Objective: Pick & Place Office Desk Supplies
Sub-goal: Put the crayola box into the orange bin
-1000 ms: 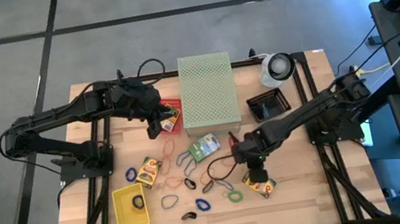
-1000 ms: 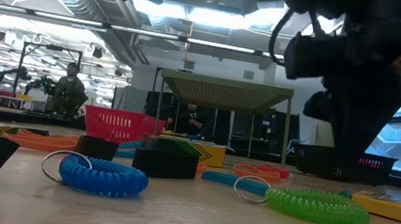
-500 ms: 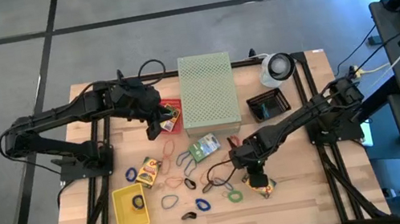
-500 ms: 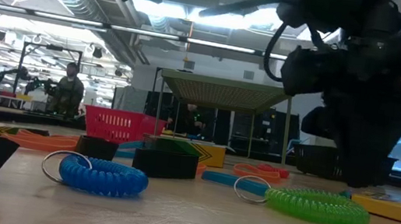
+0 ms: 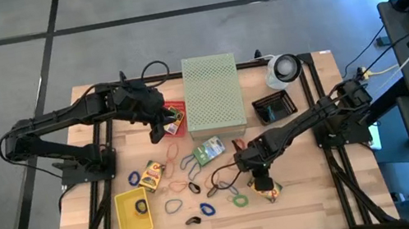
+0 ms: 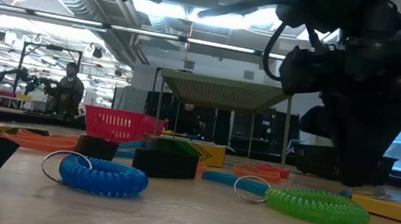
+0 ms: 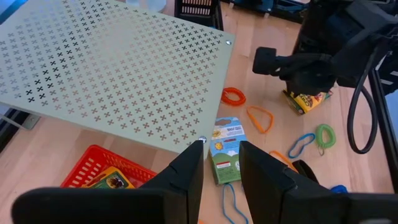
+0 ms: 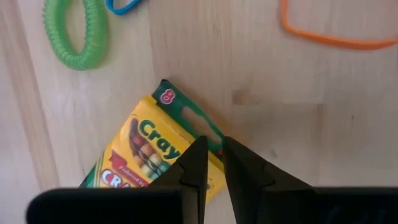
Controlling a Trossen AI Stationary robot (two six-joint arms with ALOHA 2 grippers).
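Observation:
A yellow-and-green crayon box (image 5: 267,191) lies flat near the table's near right part. My right gripper (image 8: 214,158) points down at the box's long edge (image 8: 208,134), its fingers almost together. A green coil band (image 5: 240,201) lies just left of it. Blue, orange and green loops, small black clips, a second crayon box (image 5: 150,174) and a green card box (image 5: 209,150) are scattered mid-table. My left gripper (image 7: 221,165) hovers over the red basket (image 5: 175,115) with its fingers slightly apart and nothing between them. My right gripper comes from above, pointing down, with its shut fingertips (image 8: 196,155) at the crayon box's long edge beside the green hang tab (image 8: 199,121). The box lies flat on the table. Whether the tips touch it, I cannot tell.
The large pale green perforated box (image 5: 212,92) stands at the far middle. A black basket (image 5: 274,108) and a white round object (image 5: 284,69) are to its right. A yellow tray (image 5: 133,212) sits near left. People show in the room behind.
My right gripper has moved a little toward the table's left and come down, from over the crayon box's middle to its edge. The crayon box has stayed in place.

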